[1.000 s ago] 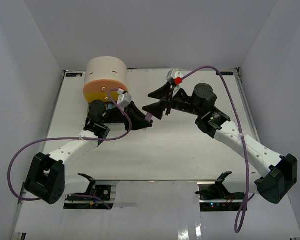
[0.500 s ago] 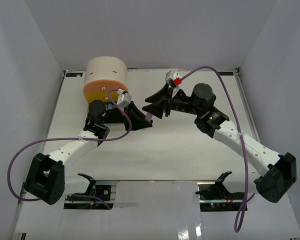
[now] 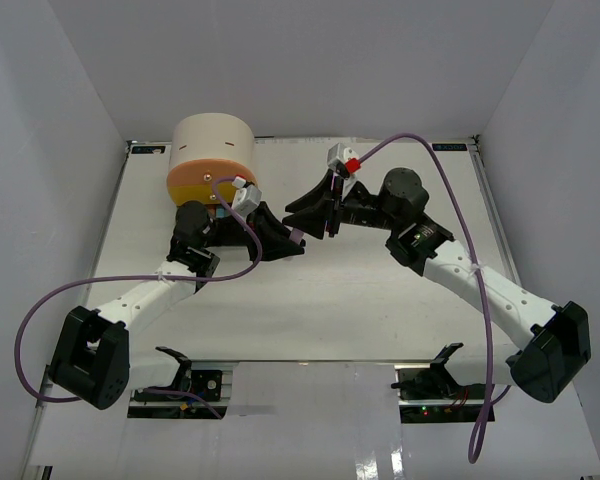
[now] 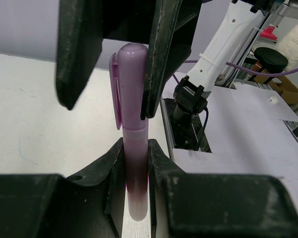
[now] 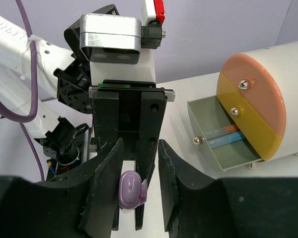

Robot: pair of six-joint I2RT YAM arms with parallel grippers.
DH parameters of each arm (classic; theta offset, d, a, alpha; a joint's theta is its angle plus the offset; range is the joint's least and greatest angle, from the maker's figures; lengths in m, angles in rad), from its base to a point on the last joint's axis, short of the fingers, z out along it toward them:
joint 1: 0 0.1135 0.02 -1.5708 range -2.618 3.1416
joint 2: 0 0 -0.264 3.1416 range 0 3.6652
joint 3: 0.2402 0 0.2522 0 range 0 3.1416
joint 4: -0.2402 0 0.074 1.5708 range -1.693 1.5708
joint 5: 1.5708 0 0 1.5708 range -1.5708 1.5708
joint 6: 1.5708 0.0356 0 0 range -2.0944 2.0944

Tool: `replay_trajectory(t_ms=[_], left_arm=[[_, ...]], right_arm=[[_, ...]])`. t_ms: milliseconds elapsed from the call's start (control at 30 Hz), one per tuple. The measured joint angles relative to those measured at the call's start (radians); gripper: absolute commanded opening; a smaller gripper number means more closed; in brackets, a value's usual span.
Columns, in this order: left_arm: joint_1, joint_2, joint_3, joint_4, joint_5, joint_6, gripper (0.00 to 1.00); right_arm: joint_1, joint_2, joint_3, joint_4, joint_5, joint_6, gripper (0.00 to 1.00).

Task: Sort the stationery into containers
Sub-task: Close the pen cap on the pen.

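Observation:
My left gripper (image 4: 136, 153) is shut on a pastel purple pen (image 4: 131, 124) and holds it above the table, capped end pointing at the right arm. My right gripper (image 5: 136, 163) is closing, with its jaws on either side of the pen's cap (image 5: 131, 191). In the left wrist view one right finger (image 4: 159, 54) touches the cap and the other stands apart. In the top view both grippers meet at the table's middle, left (image 3: 288, 246) and right (image 3: 302, 212). The beige cabinet (image 3: 212, 150) has its grey-green bottom drawer (image 5: 223, 148) open, with a blue pen (image 5: 233, 139) and an orange one (image 5: 227, 129) inside.
The orange top drawer (image 5: 248, 74) and yellow middle drawer (image 5: 253, 124) are shut. The cabinet stands at the back left, just behind my left arm (image 3: 150, 290). Purple cables (image 3: 470, 220) loop over both arms. White walls close in the table on three sides.
My right gripper has been closing its jaws around the pen's cap. The left gripper and pen have stayed put.

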Motion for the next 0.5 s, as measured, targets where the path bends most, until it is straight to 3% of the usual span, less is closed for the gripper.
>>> replay_trajectory(t_ms=[167, 300, 500], left_arm=[[0.001, 0.001, 0.0, 0.01, 0.001, -0.015, 0.0], [0.001, 0.004, 0.0, 0.023, 0.005, -0.023, 0.0], [0.002, 0.019, 0.0, 0.068, 0.009, -0.049, 0.0]], right_arm=[[0.0, 0.003, -0.005, 0.007, -0.024, 0.01, 0.3], [0.0, 0.008, -0.005, 0.017, -0.038, 0.023, 0.08], [0.0, 0.01, -0.005, 0.028, -0.047, 0.025, 0.08]])
